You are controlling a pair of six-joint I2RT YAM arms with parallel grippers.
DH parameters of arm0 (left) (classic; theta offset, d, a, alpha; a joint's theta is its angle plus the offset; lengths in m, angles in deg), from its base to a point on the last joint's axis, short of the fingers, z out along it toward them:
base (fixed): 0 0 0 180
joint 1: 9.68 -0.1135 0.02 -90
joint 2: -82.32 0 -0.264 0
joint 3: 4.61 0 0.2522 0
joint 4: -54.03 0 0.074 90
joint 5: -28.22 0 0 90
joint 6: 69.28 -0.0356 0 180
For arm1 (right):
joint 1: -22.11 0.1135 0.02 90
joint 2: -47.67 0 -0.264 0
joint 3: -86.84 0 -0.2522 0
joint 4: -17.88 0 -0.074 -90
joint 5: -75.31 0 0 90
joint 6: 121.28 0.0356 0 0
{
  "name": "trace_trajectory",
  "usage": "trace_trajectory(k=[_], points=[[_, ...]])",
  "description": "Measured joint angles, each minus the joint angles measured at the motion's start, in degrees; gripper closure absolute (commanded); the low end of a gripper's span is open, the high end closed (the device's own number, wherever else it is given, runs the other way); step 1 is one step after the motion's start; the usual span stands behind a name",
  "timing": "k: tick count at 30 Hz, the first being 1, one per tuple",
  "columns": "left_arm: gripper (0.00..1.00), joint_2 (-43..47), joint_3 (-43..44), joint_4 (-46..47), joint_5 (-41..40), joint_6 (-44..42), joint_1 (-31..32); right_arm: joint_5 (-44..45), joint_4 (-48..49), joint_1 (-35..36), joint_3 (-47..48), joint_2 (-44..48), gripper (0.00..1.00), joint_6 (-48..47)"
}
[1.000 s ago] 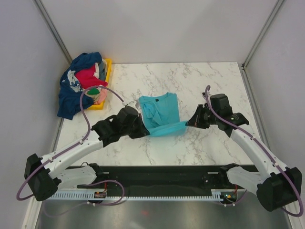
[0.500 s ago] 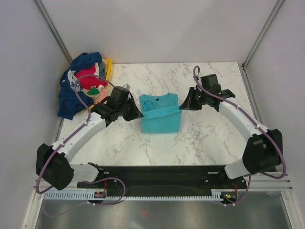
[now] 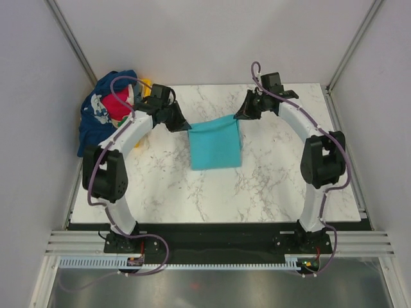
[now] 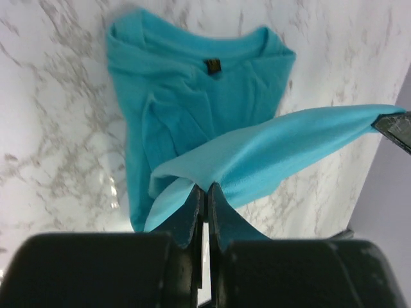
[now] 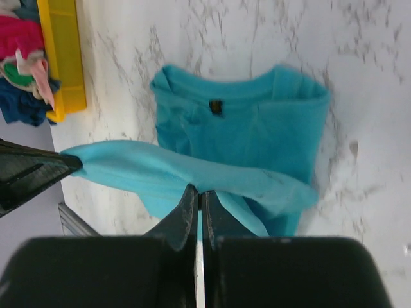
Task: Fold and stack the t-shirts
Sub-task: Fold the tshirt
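The turquoise t-shirt (image 3: 215,144) lies on the marble table, its near hem lifted and stretched between both grippers toward the far side. My left gripper (image 3: 186,126) is shut on the hem's left corner; in the left wrist view (image 4: 205,187) its jaws pinch the cloth above the collar part (image 4: 192,83). My right gripper (image 3: 237,117) is shut on the right corner; the right wrist view (image 5: 199,190) shows the same pinch over the shirt (image 5: 257,128). A pile of other shirts, navy (image 3: 96,125) and red (image 3: 119,102), sits at the far left.
A yellow tray (image 3: 145,86) holds part of the shirt pile at the table's far left corner; it also shows in the right wrist view (image 5: 61,58). Grey walls enclose the table (image 3: 282,173) on three sides.
Both grippers have carried the shirt's near hem up and away from the arm bases, over the shirt toward its collar end, and the cloth now hides the collar in the top view.
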Motion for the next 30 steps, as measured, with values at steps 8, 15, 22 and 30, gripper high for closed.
trace_trajectory(k=[8,15,22,30], points=[[0.0,-23.2,23.9,-6.9,4.9,-3.6,-5.8,-1.0,-3.3,-0.5,22.4,-20.6,0.12,0.9],[0.0,-28.3,34.1,-11.8,7.3,-5.4,-5.5,4.1,-3.8,-1.0,11.3,-13.4,0.09,-0.2],[0.01,-7.3,17.7,-12.6,3.2,-7.7,-2.5,9.7,-1.3,2.2,-1.6,-1.5,0.05,-2.9],[0.0,24.5,-8.3,-12.0,-3.7,-11.5,-0.7,11.5,0.1,3.9,-0.3,-8.3,0.04,-5.6]])
